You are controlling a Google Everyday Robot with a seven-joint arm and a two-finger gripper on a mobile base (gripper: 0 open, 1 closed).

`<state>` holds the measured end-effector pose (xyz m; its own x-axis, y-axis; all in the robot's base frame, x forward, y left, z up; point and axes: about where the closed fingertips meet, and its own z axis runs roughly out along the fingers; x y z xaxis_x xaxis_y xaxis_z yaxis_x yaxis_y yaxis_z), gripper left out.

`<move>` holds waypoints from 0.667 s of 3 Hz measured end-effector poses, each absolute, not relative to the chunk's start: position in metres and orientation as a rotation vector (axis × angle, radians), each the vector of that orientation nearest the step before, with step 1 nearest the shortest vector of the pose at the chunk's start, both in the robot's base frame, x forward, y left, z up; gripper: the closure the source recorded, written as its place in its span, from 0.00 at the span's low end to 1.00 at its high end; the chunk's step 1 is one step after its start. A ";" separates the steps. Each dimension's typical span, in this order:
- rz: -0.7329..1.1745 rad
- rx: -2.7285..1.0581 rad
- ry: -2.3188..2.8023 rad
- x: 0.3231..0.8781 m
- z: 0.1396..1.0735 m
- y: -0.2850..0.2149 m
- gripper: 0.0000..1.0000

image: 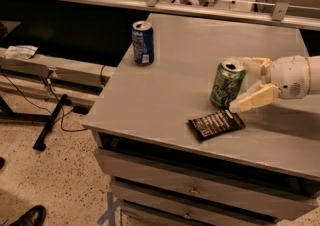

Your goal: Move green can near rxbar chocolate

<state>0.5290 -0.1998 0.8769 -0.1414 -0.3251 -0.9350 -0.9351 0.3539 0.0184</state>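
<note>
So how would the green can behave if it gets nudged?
The green can is probably light: its top looks opened. Upright and narrow, it could tip and roll if pushed high. The open hand sits around it.

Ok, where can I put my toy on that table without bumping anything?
The table is barest in its middle, between the blue can at the left edge and the green can. The back right, behind the gripper, is bare too. Front right is crowded: the gripper is at the green can, the rxbar chocolate just in front.
</note>
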 end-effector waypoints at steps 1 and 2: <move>0.671 -1.089 1.709 0.538 0.890 -0.258 0.00; 0.523 -1.062 1.714 0.548 0.915 -0.309 0.00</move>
